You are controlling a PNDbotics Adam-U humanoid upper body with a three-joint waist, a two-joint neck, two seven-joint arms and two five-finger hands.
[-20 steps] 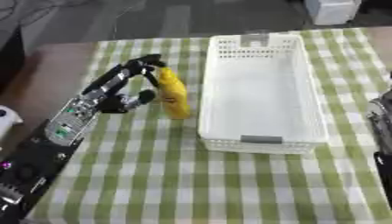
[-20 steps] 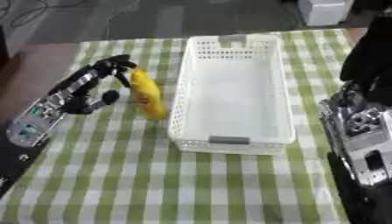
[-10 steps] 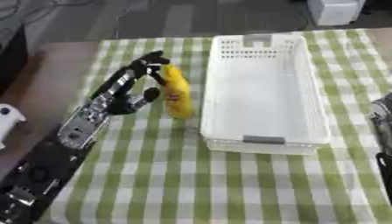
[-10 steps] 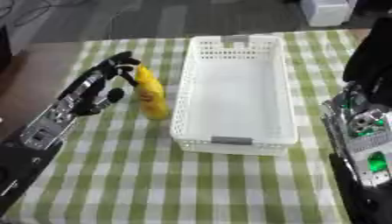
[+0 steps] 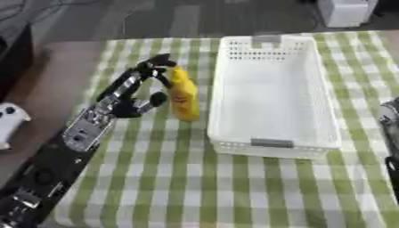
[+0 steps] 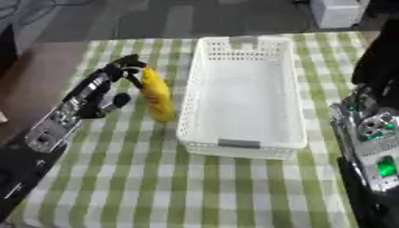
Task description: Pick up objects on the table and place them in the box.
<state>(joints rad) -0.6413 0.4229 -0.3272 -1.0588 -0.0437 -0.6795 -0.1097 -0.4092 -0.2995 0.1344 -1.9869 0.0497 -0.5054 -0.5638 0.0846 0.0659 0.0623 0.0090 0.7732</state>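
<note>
Left eye view: left hand [image 5: 134,94] beside yellow bottle [image 5: 183,94], fingers curled at its top, seemingly touching; grasp unclear. White basket [image 5: 274,143] empty, near tablecloth's far edge.

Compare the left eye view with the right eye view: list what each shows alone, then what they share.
Only the left eye view shows a white object at the left edge, off the tablecloth. Only the right eye view shows the right arm clearly, with green lights; its hand is partly visible. Both show the white basket, empty, on the green checked tablecloth, and the left hand beside the yellow bottle, fingers reaching around it.
</note>
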